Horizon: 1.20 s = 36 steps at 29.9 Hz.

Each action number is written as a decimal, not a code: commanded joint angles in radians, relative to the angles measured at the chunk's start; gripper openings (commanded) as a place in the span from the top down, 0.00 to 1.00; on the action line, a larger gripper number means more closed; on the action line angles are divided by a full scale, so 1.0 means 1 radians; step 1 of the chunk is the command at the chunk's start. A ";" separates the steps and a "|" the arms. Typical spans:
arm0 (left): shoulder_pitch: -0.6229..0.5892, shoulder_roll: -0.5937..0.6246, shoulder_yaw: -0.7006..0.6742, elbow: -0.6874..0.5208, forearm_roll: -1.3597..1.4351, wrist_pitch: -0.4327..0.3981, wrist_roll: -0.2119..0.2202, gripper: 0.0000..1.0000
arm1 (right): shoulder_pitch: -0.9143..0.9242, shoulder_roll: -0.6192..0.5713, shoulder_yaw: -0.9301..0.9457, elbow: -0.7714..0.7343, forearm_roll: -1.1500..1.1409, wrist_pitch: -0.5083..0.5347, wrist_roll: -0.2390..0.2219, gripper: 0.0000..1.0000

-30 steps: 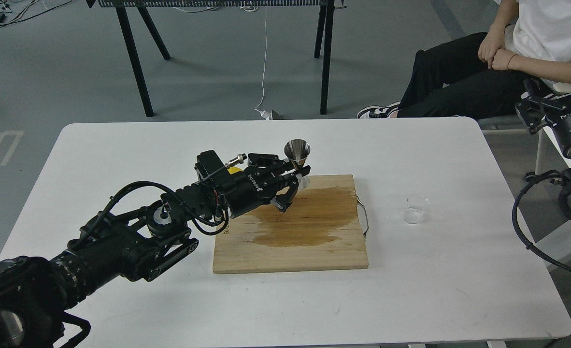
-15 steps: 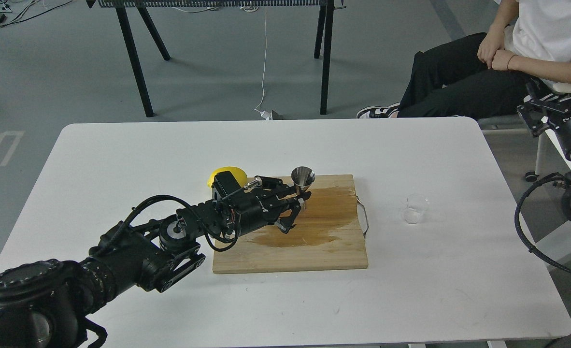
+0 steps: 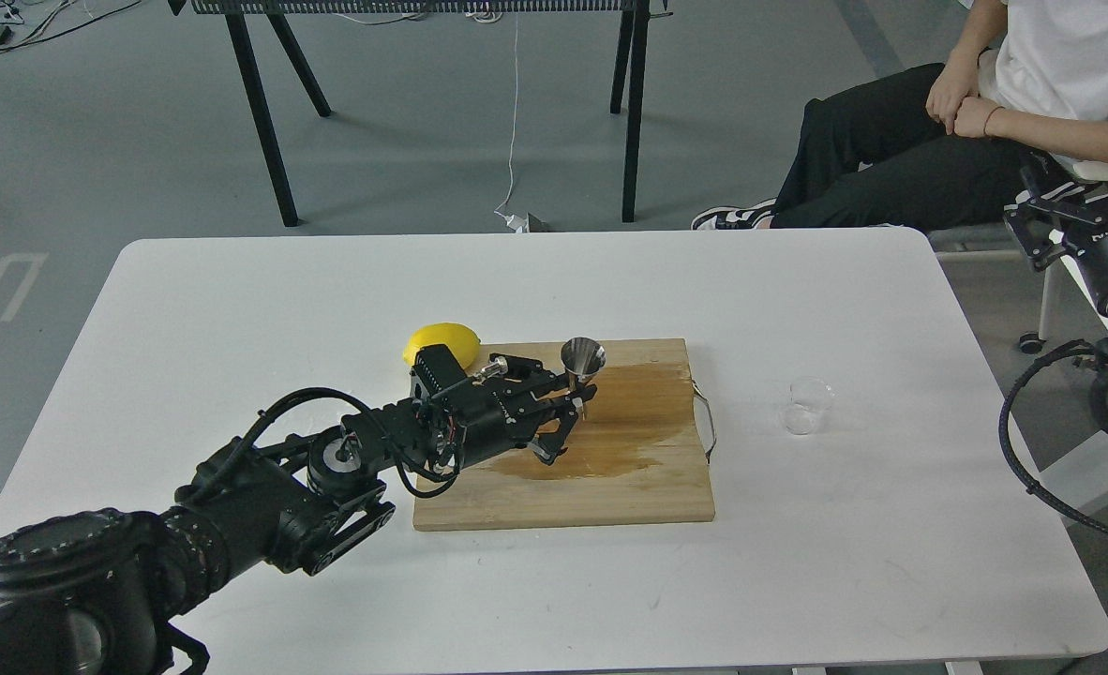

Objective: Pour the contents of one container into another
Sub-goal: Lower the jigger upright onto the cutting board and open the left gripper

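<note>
The shiny steel hourglass jigger (image 3: 583,359) stands upright low on the wooden cutting board (image 3: 610,487), near its back edge. My left gripper (image 3: 575,397) reaches in from the left and is shut on the jigger at its narrow waist; the lower cone is mostly hidden by the fingers. The small clear cup (image 3: 805,405) stands alone on the white table (image 3: 235,309), to the right of the board and far from both grippers. My right gripper (image 3: 1032,220) hangs off the table's right side, seen dark and end-on, so its fingers cannot be told apart.
A yellow lemon (image 3: 441,343) lies by the board's back left corner, just behind my left wrist. A wet brown stain (image 3: 629,422) covers the board's middle. The board has a metal handle (image 3: 706,427) on its right side. A seated person (image 3: 985,112) is at the back right.
My left gripper has come down and drawn back toward me with the jigger, from lifted above the board to low on it. The lemon, hidden before, now shows. The cup has not moved.
</note>
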 commanded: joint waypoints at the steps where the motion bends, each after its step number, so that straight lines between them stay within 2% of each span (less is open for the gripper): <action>1: 0.002 0.000 0.002 0.000 0.000 0.001 -0.001 0.82 | -0.010 0.000 0.000 0.001 0.000 0.000 0.000 0.01; 7: 0.005 0.000 0.002 0.002 0.000 0.006 0.000 0.79 | -0.010 0.000 0.002 0.001 0.000 0.000 0.000 0.01; 10: 0.005 0.000 0.004 0.020 0.000 0.006 -0.001 0.67 | -0.010 0.000 0.002 0.001 0.000 0.000 0.000 0.01; 21: 0.006 0.000 0.004 0.025 0.000 0.007 -0.003 0.67 | -0.010 0.000 0.002 0.000 0.000 0.000 0.000 0.01; 22: 0.006 0.000 0.004 0.025 0.000 0.007 -0.003 0.64 | -0.010 0.000 0.002 0.000 0.000 0.000 0.000 0.01; 23: 0.008 0.000 0.004 0.025 0.000 0.007 -0.003 0.55 | -0.010 0.000 0.002 0.000 0.000 0.000 0.000 0.01; 24: 0.008 0.000 0.004 0.023 0.000 0.009 -0.003 0.38 | -0.010 0.000 0.003 0.000 0.000 0.000 0.000 0.01; 25: 0.009 0.000 0.004 0.023 0.000 0.009 -0.004 0.29 | -0.010 0.000 0.002 0.000 0.000 0.000 0.000 0.01; 33: 0.034 0.002 0.004 0.012 0.000 0.014 -0.012 0.22 | -0.010 -0.009 0.003 -0.002 0.000 0.000 0.000 0.01; 36: 0.035 0.050 0.002 0.005 0.000 0.014 -0.013 0.19 | -0.010 -0.012 0.003 -0.002 0.000 0.000 0.000 0.01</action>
